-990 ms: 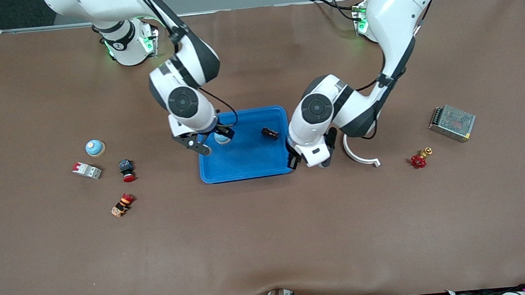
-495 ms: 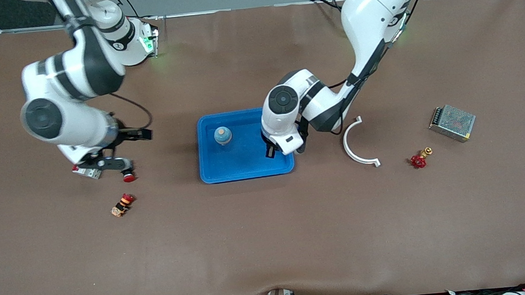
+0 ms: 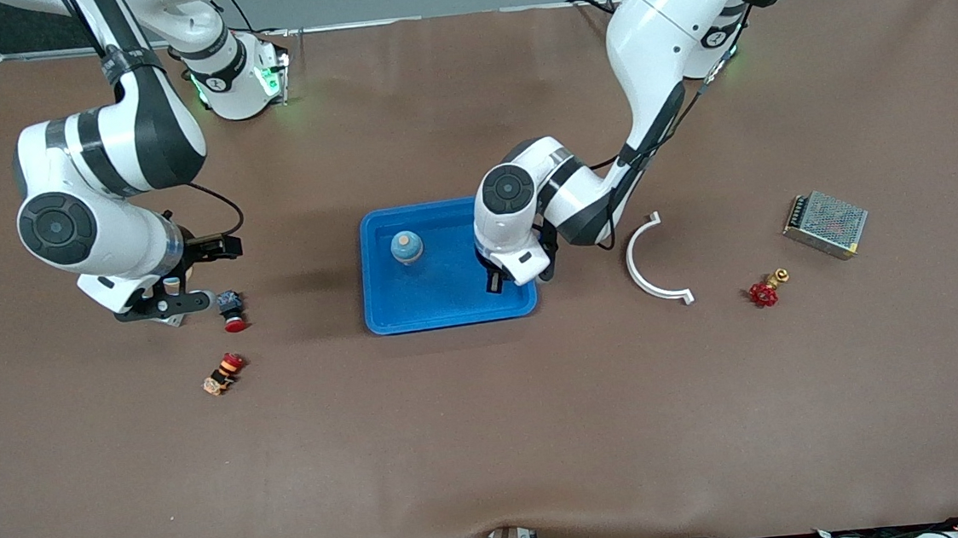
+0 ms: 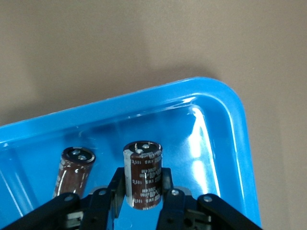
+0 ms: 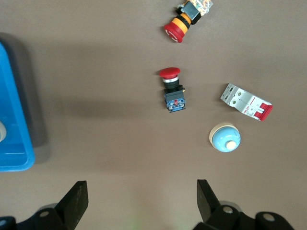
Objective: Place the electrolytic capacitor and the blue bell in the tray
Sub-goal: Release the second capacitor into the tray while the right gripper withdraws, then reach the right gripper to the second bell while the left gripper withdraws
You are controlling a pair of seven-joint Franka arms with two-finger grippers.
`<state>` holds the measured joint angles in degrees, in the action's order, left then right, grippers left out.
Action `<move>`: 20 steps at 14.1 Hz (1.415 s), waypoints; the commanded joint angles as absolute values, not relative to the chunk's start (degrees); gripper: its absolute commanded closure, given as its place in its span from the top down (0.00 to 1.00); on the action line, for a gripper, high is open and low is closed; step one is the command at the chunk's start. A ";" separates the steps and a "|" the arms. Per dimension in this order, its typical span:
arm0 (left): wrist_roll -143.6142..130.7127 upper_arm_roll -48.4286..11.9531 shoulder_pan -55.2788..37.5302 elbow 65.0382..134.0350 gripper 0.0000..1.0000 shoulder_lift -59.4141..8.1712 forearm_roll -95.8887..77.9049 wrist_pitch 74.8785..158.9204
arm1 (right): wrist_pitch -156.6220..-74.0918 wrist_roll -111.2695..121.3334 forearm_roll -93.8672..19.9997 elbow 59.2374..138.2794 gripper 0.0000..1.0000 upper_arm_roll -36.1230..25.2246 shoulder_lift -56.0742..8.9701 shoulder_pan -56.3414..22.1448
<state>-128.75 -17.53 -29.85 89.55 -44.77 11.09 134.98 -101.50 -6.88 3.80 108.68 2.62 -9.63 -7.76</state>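
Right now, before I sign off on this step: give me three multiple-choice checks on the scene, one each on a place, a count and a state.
1. Where is the blue bell?
A. On the bare table
B. In the tray
C. Held up in the air

2. How many red-capped push buttons lie toward the right arm's end of the table?
A. One
B. Four
C. Two

3. How do the left gripper's jaws stand?
A. Shut on the electrolytic capacitor, over the tray
B. Open, holding nothing
C. Shut on the blue bell

Answers:
1 B: the bell sits inside the blue rim.
2 C: two red caps show, one nearer to the front camera.
3 A: the left wrist view shows the capacitor between the jaws.
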 commanded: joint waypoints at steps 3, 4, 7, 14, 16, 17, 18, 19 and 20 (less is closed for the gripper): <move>-127.90 -16.96 -29.98 86.75 1.00 -44.74 12.04 135.53 | -112.39 -5.45 4.92 123.20 1.00 3.34 -2.03 -2.03; -126.23 -16.96 -29.36 85.88 1.00 -44.39 12.04 134.92 | -114.50 -5.45 4.92 125.66 1.00 3.25 -1.06 -0.63; -115.98 -16.96 -26.29 84.46 1.00 -40.62 12.48 128.26 | -120.74 -3.01 6.15 132.69 1.00 3.25 1.92 4.90; -81.08 -16.96 -17.51 84.46 1.00 -28.41 12.48 115.59 | -142.78 4.92 6.06 148.77 1.00 3.34 2.55 13.97; -73.95 -17.05 -15.13 84.46 1.00 -25.33 12.39 112.60 | -149.91 4.92 6.06 152.56 1.00 3.34 2.11 14.41; -70.87 -16.96 -14.25 84.64 1.00 -24.09 12.39 110.59 | -151.59 4.92 6.06 153.10 1.00 3.34 1.76 14.68; -67.62 -16.96 -13.02 84.55 1.00 -22.78 12.39 108.30 | -151.96 4.92 6.06 153.11 1.00 3.34 1.32 14.85; -64.19 -16.96 -11.88 84.55 1.00 -21.72 12.39 106.72 | -152.14 4.92 6.06 153.11 1.00 3.34 1.14 14.94; -61.12 -17.05 -10.47 84.64 1.00 -20.32 12.39 104.87 | -152.57 5.01 6.06 153.02 1.00 3.34 0.97 14.94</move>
